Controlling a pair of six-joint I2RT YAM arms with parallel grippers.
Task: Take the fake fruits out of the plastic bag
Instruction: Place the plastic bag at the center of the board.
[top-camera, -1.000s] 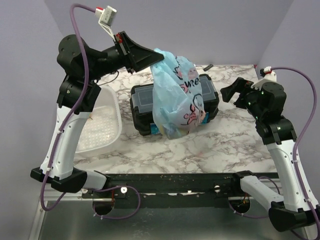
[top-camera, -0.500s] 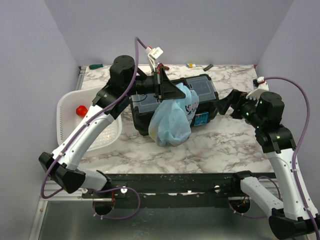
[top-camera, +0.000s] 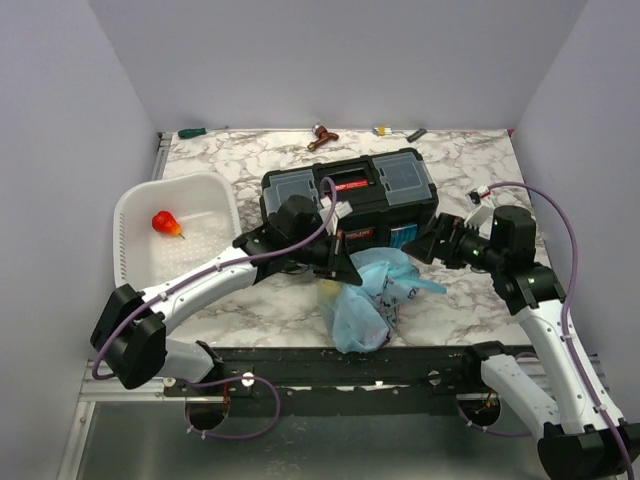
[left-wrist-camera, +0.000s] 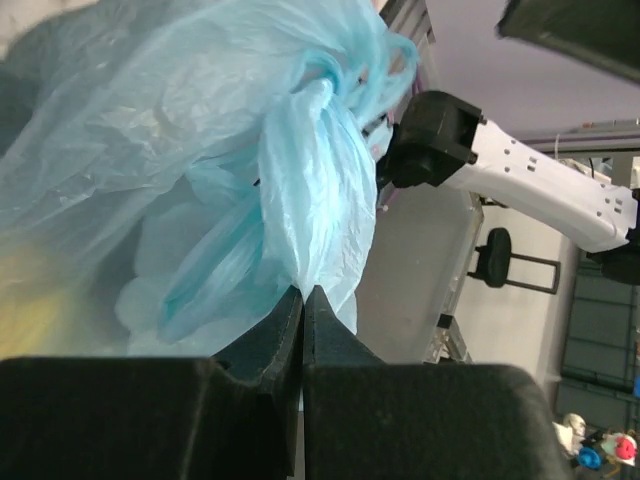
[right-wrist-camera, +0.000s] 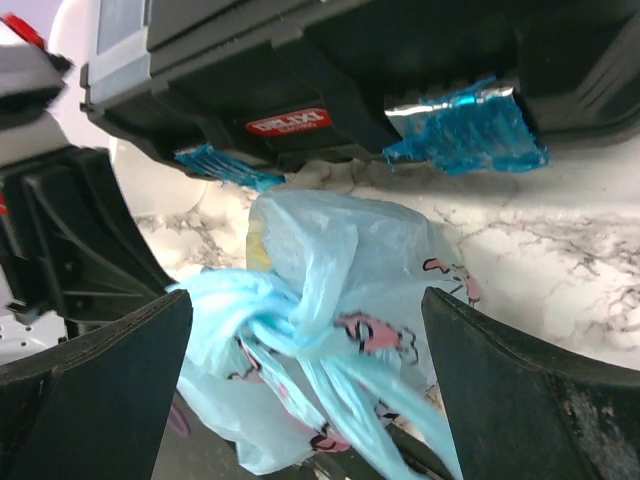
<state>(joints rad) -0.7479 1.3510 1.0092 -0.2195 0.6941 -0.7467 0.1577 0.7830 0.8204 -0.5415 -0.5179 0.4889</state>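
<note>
The light-blue plastic bag (top-camera: 368, 298) with pink cartoon print lies at the table's near edge, in front of the black toolbox (top-camera: 345, 195). My left gripper (top-camera: 352, 272) is shut on a fold of the bag (left-wrist-camera: 310, 215). A yellow shape shows through the film (left-wrist-camera: 30, 300); no fruit shows clearly. My right gripper (top-camera: 432, 243) is open just right of the bag, its jaws wide on either side of the bag's knotted handles (right-wrist-camera: 300, 325). The bag hangs partly over the front rail.
A white slotted basket (top-camera: 215, 190) at the left holds a small red pear-shaped fruit (top-camera: 165, 222). Small tools lie along the table's far edge (top-camera: 322, 134). The black front rail (top-camera: 300, 360) runs below the bag.
My left gripper has carried the bag down from high above the toolbox to the table's near edge. My right gripper has moved left and closer to the bag.
</note>
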